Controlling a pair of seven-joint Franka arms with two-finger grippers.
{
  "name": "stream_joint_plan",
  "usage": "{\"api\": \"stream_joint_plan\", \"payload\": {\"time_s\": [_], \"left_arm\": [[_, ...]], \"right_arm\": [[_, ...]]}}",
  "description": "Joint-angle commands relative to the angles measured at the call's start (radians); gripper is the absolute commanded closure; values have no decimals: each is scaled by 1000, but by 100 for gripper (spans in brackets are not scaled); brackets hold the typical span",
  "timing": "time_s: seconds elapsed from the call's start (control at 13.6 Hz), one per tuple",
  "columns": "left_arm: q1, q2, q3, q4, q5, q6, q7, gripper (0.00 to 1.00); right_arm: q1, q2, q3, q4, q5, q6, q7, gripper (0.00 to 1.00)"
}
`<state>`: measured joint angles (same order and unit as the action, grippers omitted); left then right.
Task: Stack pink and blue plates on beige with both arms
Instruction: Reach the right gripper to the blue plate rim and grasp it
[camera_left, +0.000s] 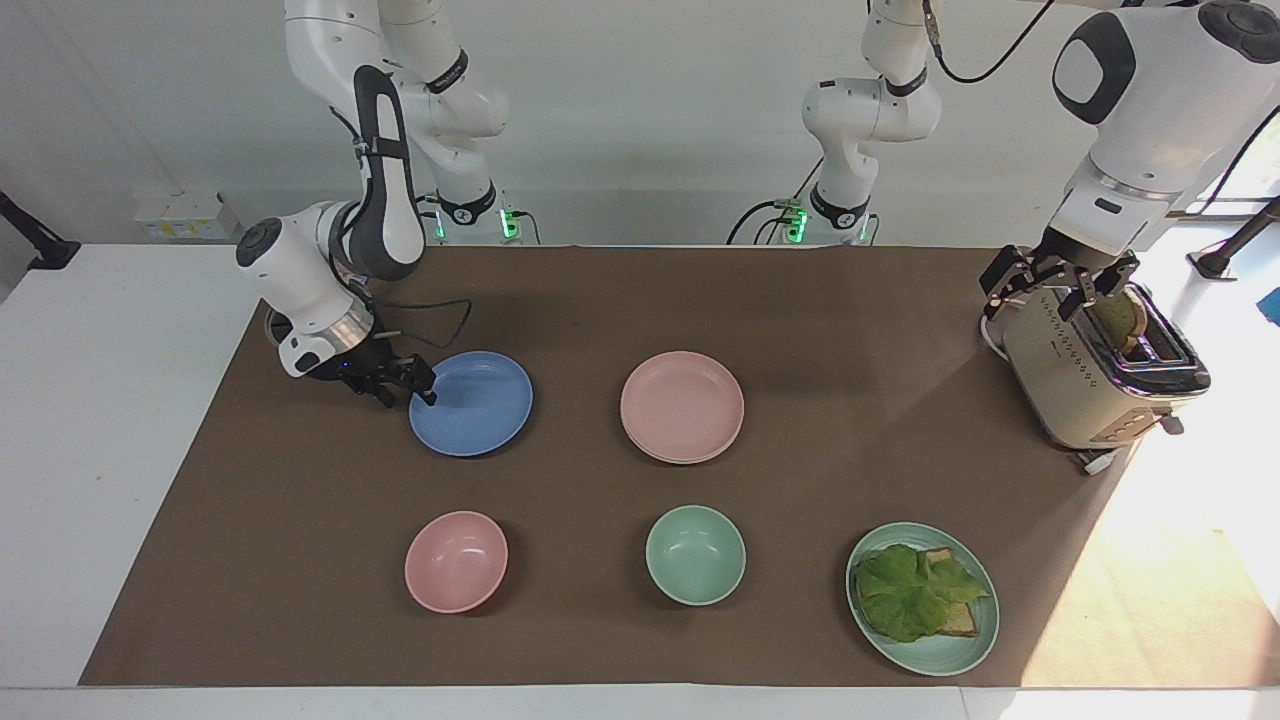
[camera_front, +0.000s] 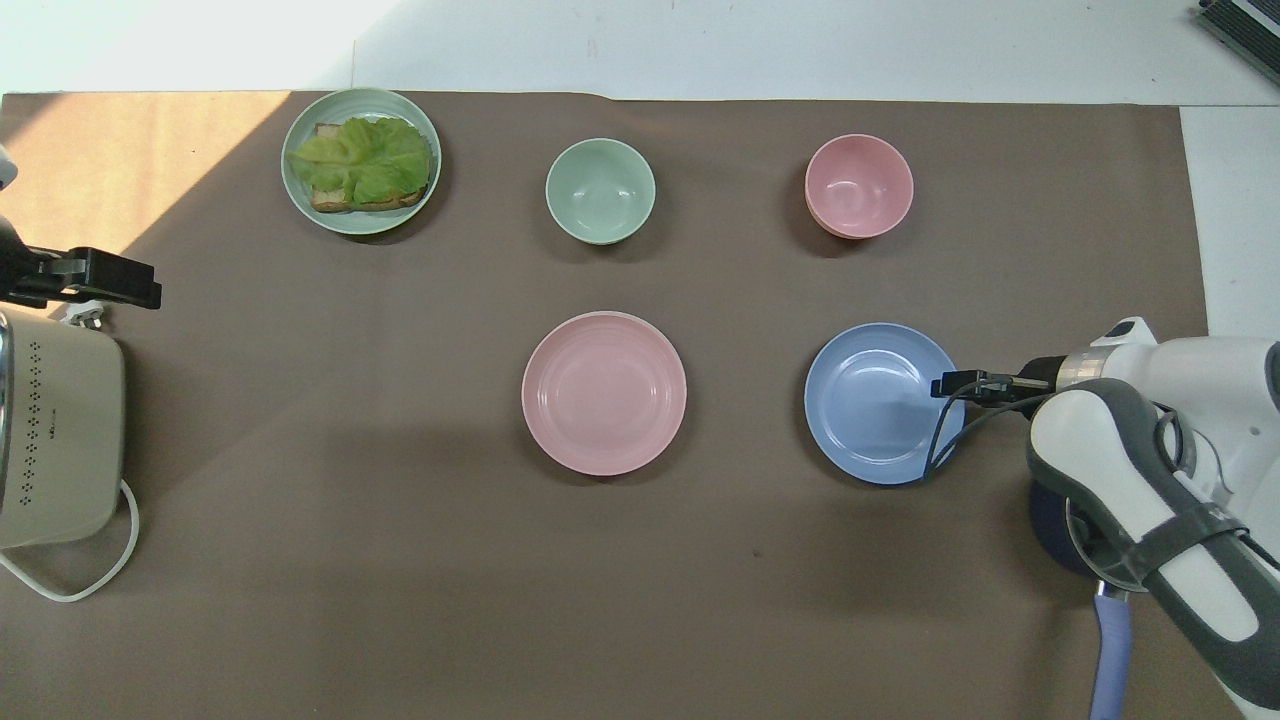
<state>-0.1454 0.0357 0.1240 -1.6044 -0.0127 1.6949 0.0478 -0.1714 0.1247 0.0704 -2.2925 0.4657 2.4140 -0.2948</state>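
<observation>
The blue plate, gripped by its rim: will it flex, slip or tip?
The blue plate looks rigid, so it will probably lift flat without sagging. Its rim is thin and smooth, so it could slide in the right gripper's jaws. Held at one edge, it may droop away from the grip.

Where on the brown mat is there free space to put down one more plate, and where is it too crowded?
Free: the wide strip of brown mat nearer the robots than the pink plate and blue plate, and the patch between the pink plate and the toaster. Crowded: the blue plate's edge, where the right end effector is, beside the dark pot.
</observation>
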Motion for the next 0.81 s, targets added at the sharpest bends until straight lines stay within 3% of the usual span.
{"api": "stream_joint_plan", "payload": {"time_s": [0.0,0.15,0.37,0.74], "left_arm": [[15,-7,-7,-11,-3,2,7,0],[15,-7,-7,-11,-3,2,7,0],[13,-7,-7,-11,-1,2,7,0],[13,-7,-7,-11,-1,2,7,0]], "right_arm": [[-22,-5,8,-12,42,-13,-50,64],[-22,-5,8,-7,42,-41,-52,100],[-20,-7,6,-2,25,-84,-55,100],[21,-68,9,138,-12,-281,60,100]]}}
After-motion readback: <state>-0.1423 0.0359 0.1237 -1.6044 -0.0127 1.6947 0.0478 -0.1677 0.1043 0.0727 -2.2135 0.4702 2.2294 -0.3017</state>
